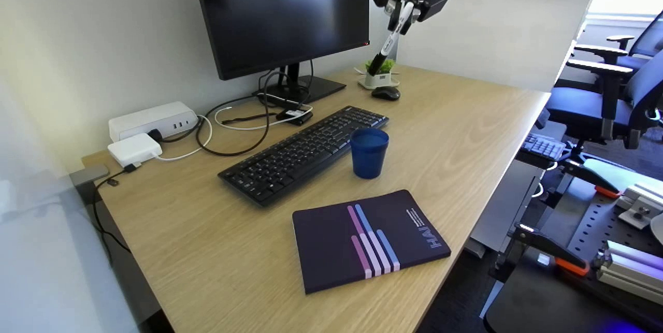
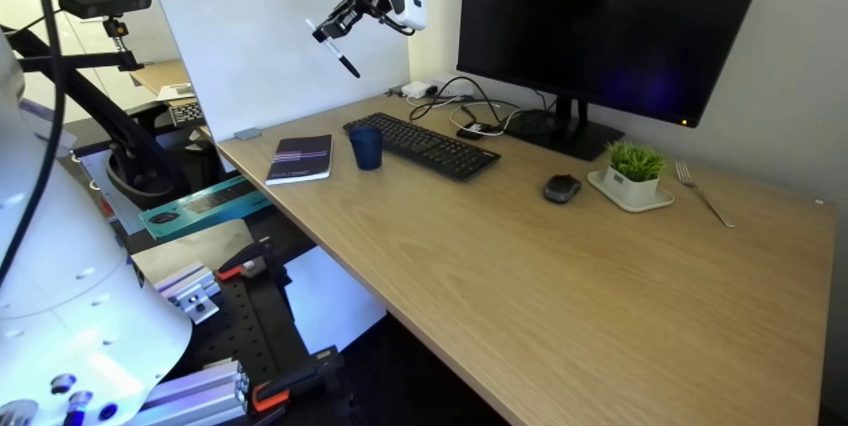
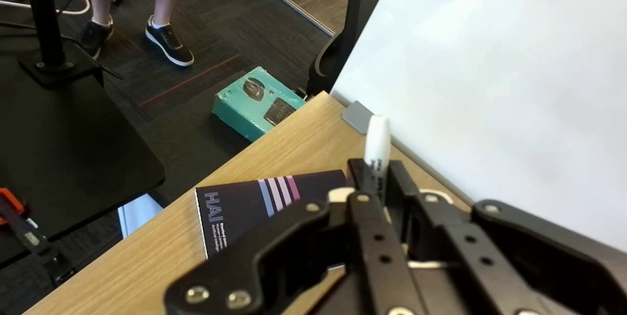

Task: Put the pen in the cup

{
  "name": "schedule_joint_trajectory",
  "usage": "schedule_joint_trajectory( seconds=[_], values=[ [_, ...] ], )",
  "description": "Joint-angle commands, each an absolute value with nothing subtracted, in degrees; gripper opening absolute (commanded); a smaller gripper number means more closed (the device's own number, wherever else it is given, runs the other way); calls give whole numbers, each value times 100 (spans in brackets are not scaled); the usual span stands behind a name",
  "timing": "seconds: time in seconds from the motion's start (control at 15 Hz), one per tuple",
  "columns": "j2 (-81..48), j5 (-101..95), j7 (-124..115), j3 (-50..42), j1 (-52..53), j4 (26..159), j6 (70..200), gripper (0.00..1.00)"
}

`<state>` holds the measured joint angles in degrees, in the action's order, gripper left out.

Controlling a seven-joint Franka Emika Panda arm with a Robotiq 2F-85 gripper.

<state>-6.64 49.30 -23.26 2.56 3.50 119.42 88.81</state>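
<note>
One pen (image 1: pixel 389 43): whitish barrel, black end; up off the surface (image 1: pixel 456 131), in the tool (image 3: pixel 379 175). Tilted in both exterior views, black end lower.
Tool: grasping the pen by its barrel; in the wrist view the white end sticks out beyond the grip.
Cup (image 1: pixel 368 156): dark blue, upright on the surface, mouth up; between keyboard (image 1: pixel 304 156) and notebook (image 1: pixel 331 245), just beside the keyboard.
Pen to cup: well apart, pen higher.
Notebook: flat, near the surface's edge; dark cover, pink, pale and blue stripes, letters "HAI".
Keyboard: black, in front of the monitor (image 1: pixel 290 12).
Monitor: screen dark, standing on the surface.
Mouse (image 1: pixel 386 93): dark, near the potted plant (image 2: pixel 634 167).
Potted plant: green leaves, white pot, standing on a white tray (image 2: pixel 662 200).
Fork (image 2: pixel 709 199): silver, lying just beside the tray in an exterior view, tine end nearer the plant.
White boxes (image 1: pixel 155 119): two, side by side on the surface.
</note>
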Motion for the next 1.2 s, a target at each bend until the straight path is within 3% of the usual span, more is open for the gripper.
schedule_joint_trajectory(
  seconds=[0.0,1.13],
  values=[
    [-811,5081,-2170,263,357,12012,8706,3],
    [-1539,4960,-1752,261,460,12076,8852,3]
  ],
)
